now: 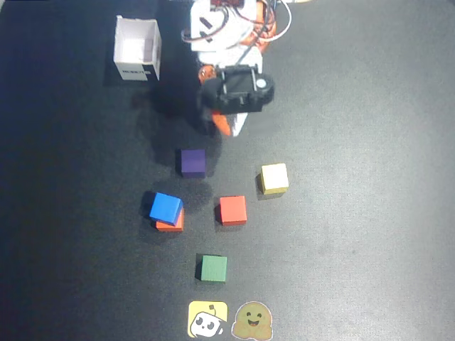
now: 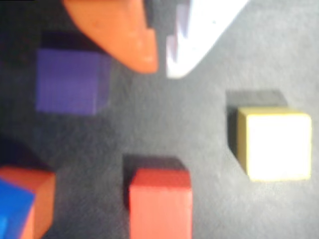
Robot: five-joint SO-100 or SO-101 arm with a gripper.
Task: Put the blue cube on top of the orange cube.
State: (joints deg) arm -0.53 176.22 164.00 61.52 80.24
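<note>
The blue cube (image 1: 165, 207) rests on top of the orange cube (image 1: 171, 225), slightly offset to the upper left, at the left of the cube group. In the wrist view both are cut off at the bottom left corner: blue cube (image 2: 12, 211), orange cube (image 2: 42, 191). My gripper (image 1: 229, 128) is behind the cubes near the arm base, well apart from the stack. In the wrist view my gripper (image 2: 160, 68) has its orange and white fingers nearly together and holds nothing.
A dark purple cube (image 1: 192, 162) (image 2: 70, 82), a red-orange cube (image 1: 232, 210) (image 2: 160, 201), a yellow cube (image 1: 274, 177) (image 2: 274, 144) and a green cube (image 1: 212, 268) lie on the black mat. A white open box (image 1: 137, 48) stands back left. Two stickers (image 1: 231, 320) lie at the front edge.
</note>
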